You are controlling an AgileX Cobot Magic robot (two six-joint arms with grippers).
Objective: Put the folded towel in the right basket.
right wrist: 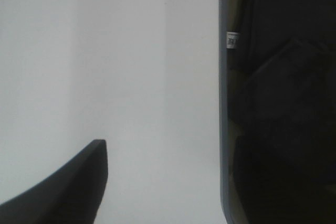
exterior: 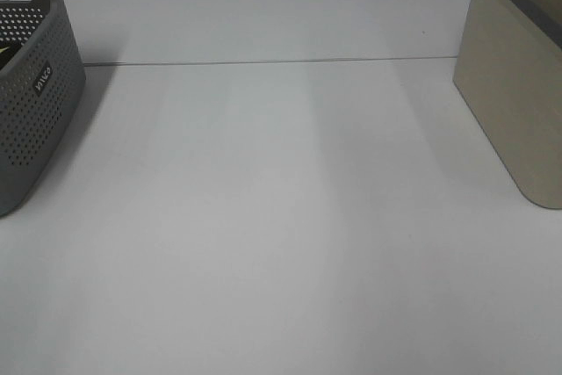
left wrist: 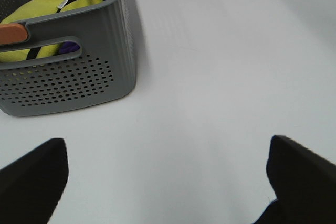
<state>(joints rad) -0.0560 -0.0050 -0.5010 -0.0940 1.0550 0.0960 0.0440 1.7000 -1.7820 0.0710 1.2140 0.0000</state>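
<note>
The right basket [exterior: 514, 103] is beige with a grey rim and stands at the table's right edge. The right wrist view shows its rim [right wrist: 223, 129] from above, with a dark folded cloth [right wrist: 283, 93] bearing a small white tag inside it; this looks like the folded towel. My right gripper [right wrist: 168, 150] hangs over the rim. One dark finger [right wrist: 68, 187] shows over the table, and the other is lost against the dark cloth. My left gripper [left wrist: 167, 145] is open and empty above bare table. Neither gripper shows in the exterior high view.
A grey perforated basket [exterior: 35, 85] stands at the table's left edge. The left wrist view [left wrist: 79, 77] shows it holding yellow cloth [left wrist: 47, 9] with dark and blue pieces. The white table [exterior: 281, 217] has a seam line across its back.
</note>
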